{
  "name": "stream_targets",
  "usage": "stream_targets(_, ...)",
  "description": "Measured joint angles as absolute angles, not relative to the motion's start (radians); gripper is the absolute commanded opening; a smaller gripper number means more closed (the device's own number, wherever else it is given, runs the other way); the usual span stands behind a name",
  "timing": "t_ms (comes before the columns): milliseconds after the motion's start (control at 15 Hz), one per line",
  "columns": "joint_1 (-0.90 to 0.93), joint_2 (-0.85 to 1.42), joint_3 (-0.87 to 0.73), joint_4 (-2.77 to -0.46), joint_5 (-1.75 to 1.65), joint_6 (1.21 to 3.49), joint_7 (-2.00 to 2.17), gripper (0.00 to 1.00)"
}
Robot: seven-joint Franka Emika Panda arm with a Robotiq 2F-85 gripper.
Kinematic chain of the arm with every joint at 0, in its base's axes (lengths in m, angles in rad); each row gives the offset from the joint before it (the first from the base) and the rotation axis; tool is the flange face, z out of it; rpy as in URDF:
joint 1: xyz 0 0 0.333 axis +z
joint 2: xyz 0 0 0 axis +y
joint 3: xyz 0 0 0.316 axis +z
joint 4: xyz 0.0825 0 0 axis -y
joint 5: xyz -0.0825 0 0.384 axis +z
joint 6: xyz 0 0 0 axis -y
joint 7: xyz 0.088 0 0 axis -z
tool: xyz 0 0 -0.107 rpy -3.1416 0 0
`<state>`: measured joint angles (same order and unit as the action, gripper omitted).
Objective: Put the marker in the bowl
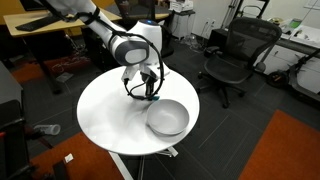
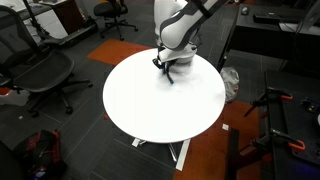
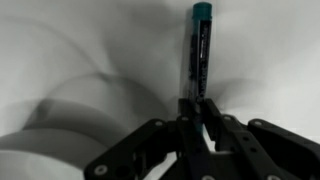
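My gripper point(image 3: 197, 108) is shut on the marker point(image 3: 198, 45), a thin dark stick with a teal cap that points away from the jaws in the wrist view. In an exterior view the gripper point(image 1: 149, 93) hangs above the round white table point(image 1: 105, 110), just beside the rim of the white bowl point(image 1: 168, 118), with the marker point(image 1: 151, 92) between its fingers. In an exterior view the gripper point(image 2: 169, 69) sits over the far side of the table point(image 2: 160, 100); the bowl is hidden behind the arm there.
Black office chairs point(image 1: 238, 55) point(image 2: 40, 75) stand around the table. Desks and cabling line the room's edges. An orange carpet patch point(image 1: 285, 150) lies on the floor beside the table.
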<state>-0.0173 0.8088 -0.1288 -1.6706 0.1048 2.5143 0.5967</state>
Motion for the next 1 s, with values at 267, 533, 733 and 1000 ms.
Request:
stream_targets(267,-0.007,0.771,-0.133,-1.668,0.105,2.511,0.597,0.05)
stream_targets(533,0.020,0.697,-0.169,-1.677,0.102,2.484,0.597,0.05)
stream_targets(733,0.032,0.635,-0.209,-1.696,0.088,2.461,0.598,0.05)
stream_targets(1000,0.032,0.575,-0.259,-1.728,0.065,2.447,0.600,0.05)
